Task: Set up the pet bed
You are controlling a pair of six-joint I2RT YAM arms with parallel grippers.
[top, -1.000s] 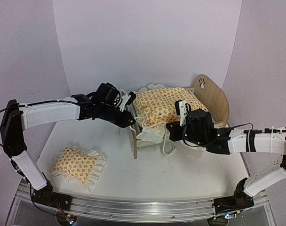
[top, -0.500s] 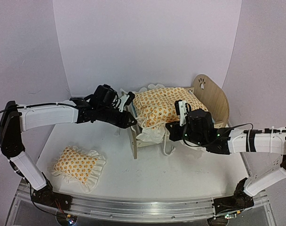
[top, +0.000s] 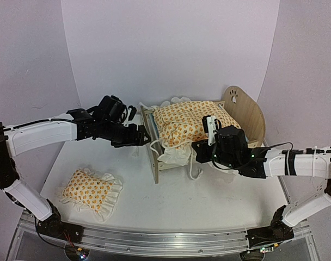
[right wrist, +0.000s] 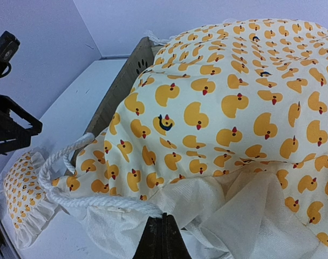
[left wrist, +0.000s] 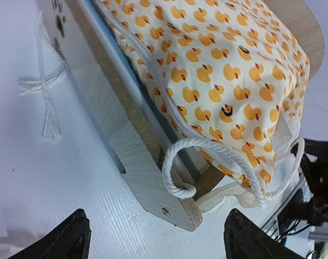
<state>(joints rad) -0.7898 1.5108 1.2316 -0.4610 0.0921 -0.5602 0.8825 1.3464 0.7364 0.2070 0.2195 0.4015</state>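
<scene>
The pet bed [top: 246, 117] runs lengthwise away from the left gripper [left wrist: 156, 229], whose fingers are apart at its foot end. The right gripper [right wrist: 163, 237], fingers together, waits at its near side.

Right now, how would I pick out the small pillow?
From the wooden pet bed on the white table, look to the near-left corner. The pillow lies there alone, duck-printed like the blanket heaped on the bed, but far smaller.

Matt plywood pet bed [top: 245, 113], cloth blanket [top: 186, 123]
</scene>
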